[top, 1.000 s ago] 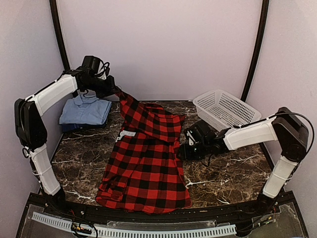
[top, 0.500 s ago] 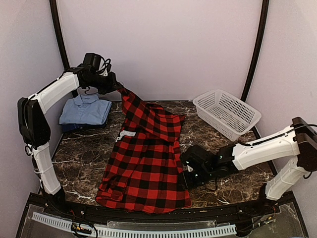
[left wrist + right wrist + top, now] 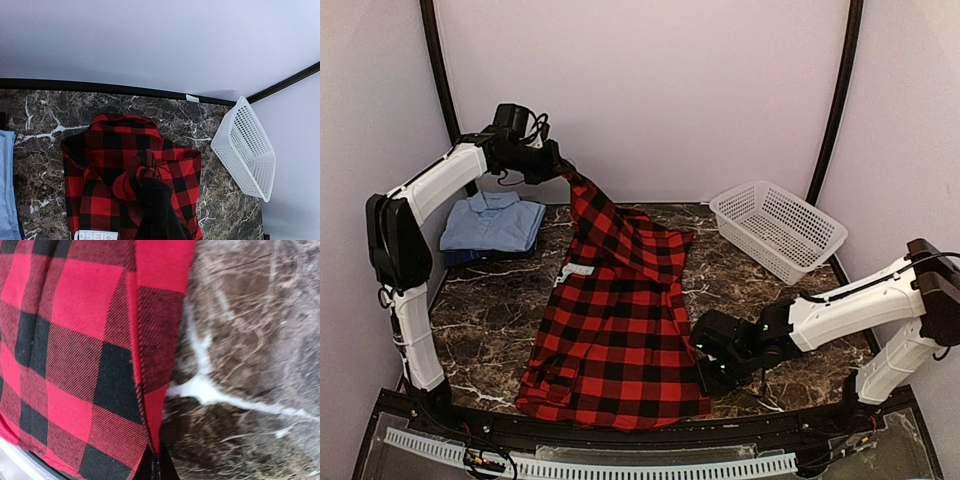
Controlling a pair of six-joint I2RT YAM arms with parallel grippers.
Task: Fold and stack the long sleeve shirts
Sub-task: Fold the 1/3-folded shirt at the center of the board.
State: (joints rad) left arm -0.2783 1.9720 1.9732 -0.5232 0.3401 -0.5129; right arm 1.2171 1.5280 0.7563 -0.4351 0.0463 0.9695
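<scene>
Two of the three shirts look finished. The light blue shirt [image 3: 492, 222] lies folded, collar up, at 10 o'clock on the marble table [image 3: 790, 345], and it sits on top of a darker blue shirt [image 3: 468, 257], of which only an edge shows.

The red-and-black flannel shirt [image 3: 615, 330] is not folded yet. It lies spread from the table's centre down to the 6 o'clock edge, with its upper part pulled up off the table toward 11 o'clock. There the left gripper [image 3: 558, 172] has its jaws closed on a bunched piece of the flannel and holds it above the table. In the left wrist view the cloth is gathered right at the dark fingers.

The right gripper [image 3: 703, 368] is low at about 5 o'clock, at the flannel's right-hand edge. Its jaws are closed tight, and in the right wrist view the hem runs straight into the fingertips, so it appears to pinch the hem.

What is left, in my judgement, is to spread the flannel flat, fold it and set it on the blue stack. The white mesh basket [image 3: 780, 230] sits at 2 o'clock, apart from all three shirts.
</scene>
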